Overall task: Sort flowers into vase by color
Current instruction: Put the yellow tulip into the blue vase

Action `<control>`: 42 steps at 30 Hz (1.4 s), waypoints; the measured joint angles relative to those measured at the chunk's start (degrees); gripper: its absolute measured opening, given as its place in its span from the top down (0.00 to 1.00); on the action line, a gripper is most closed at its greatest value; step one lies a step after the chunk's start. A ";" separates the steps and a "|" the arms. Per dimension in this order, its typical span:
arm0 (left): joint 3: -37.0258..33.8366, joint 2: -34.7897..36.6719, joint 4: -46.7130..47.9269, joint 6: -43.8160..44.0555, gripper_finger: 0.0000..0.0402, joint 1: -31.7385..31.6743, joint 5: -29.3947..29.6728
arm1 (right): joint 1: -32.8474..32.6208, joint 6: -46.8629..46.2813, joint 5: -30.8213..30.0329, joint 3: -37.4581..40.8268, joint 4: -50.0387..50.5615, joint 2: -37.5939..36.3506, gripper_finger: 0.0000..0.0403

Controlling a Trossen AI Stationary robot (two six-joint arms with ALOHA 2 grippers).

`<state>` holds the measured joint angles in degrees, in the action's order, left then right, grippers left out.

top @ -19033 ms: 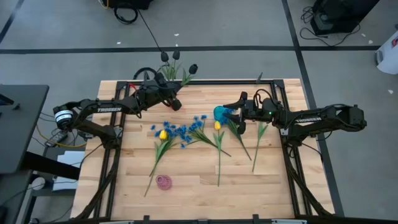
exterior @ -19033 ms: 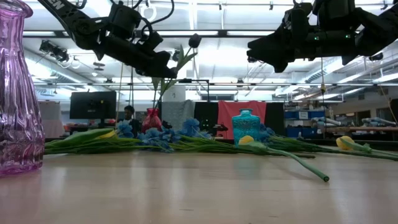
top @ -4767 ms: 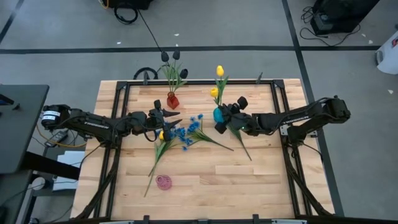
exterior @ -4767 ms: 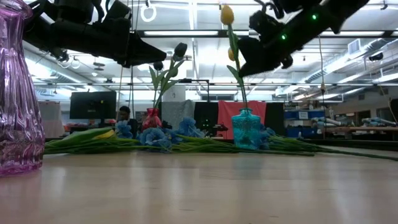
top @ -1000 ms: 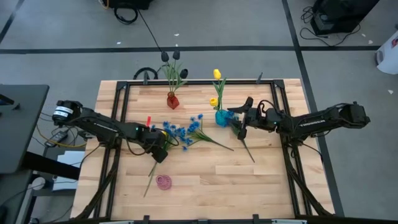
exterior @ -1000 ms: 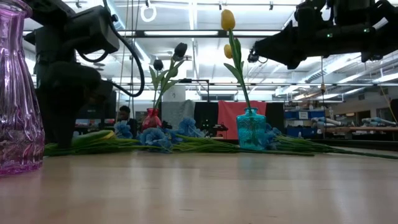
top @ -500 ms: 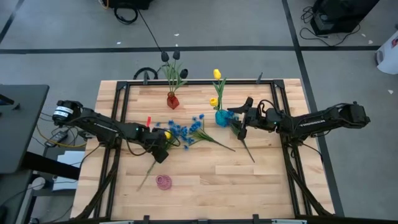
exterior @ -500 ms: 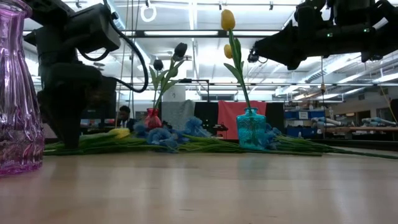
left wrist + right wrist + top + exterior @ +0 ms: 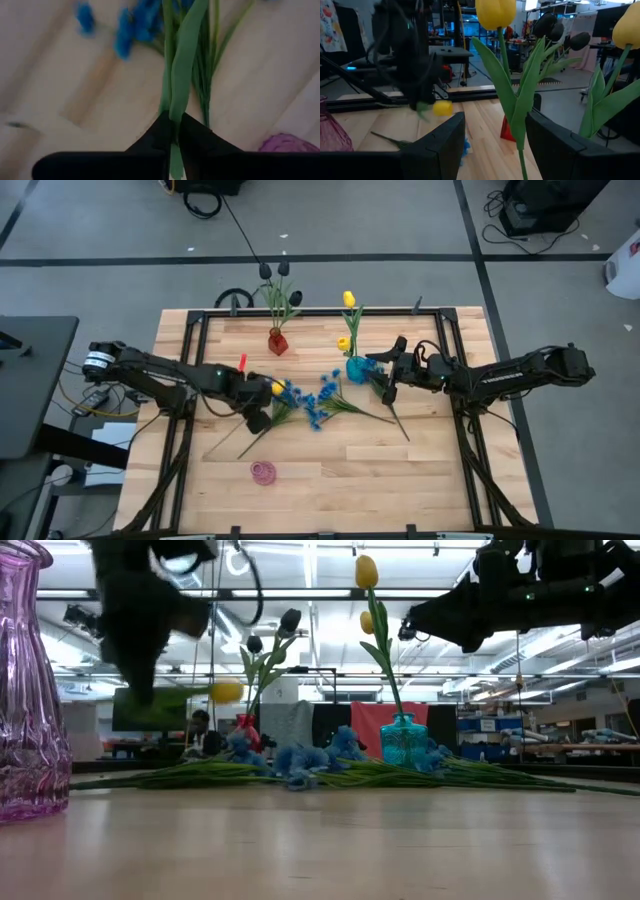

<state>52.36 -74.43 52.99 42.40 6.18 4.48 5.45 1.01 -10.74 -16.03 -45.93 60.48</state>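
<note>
My left gripper (image 9: 258, 418) is shut on a yellow tulip (image 9: 277, 387) above the table's left middle; it also shows in the low view (image 9: 140, 698). Bunches of blue flowers (image 9: 318, 400) lie on the table beside it. Two yellow tulips (image 9: 349, 299) stand in a teal vase (image 9: 355, 368). Dark tulips (image 9: 266, 272) stand in a red vase (image 9: 277, 341). My right gripper (image 9: 385, 376) is open and empty just right of the teal vase. A purple vase (image 9: 263, 471) stands near the front, holding nothing. My left gripper pinches the tulip's green stem and a leaf (image 9: 174, 112) between its two fingers, about midway along the stem. The fingers come from above and lie across the stem. The tulip hangs about level, its yellow head (image 9: 228, 692) well above the table.
A loose green stem (image 9: 397, 416) lies right of the blue flowers, under my right arm. Bare wood lies along the near half of the table around the purple vase (image 9: 30, 690). A black frame runs round the table's edges.
My left gripper has risen from the table with the yellow tulip, which is now lifted clear and has swung a little toward the far right. The blue flowers have slid toward the table's right. My right gripper has kept still.
</note>
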 joint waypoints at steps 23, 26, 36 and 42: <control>15.87 0.19 -29.40 -35.08 0.92 0.20 14.71 | -2.61 -1.06 9.92 -0.48 -1.04 1.02 0.46; 15.85 -1.03 -36.81 -38.58 0.92 0.20 14.55 | -3.99 -0.84 9.85 -2.66 -2.32 3.68 0.46; 15.76 -7.18 -54.94 -47.45 0.92 0.20 11.79 | -7.71 3.83 5.78 -12.71 -2.35 15.79 0.46; 15.74 -10.44 -61.36 -48.56 0.92 0.20 10.92 | -8.17 3.97 3.87 -16.65 -2.36 19.40 0.49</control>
<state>68.10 -84.87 -8.38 -6.16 6.37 15.40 -2.72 4.98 -6.87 -32.68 -48.29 79.88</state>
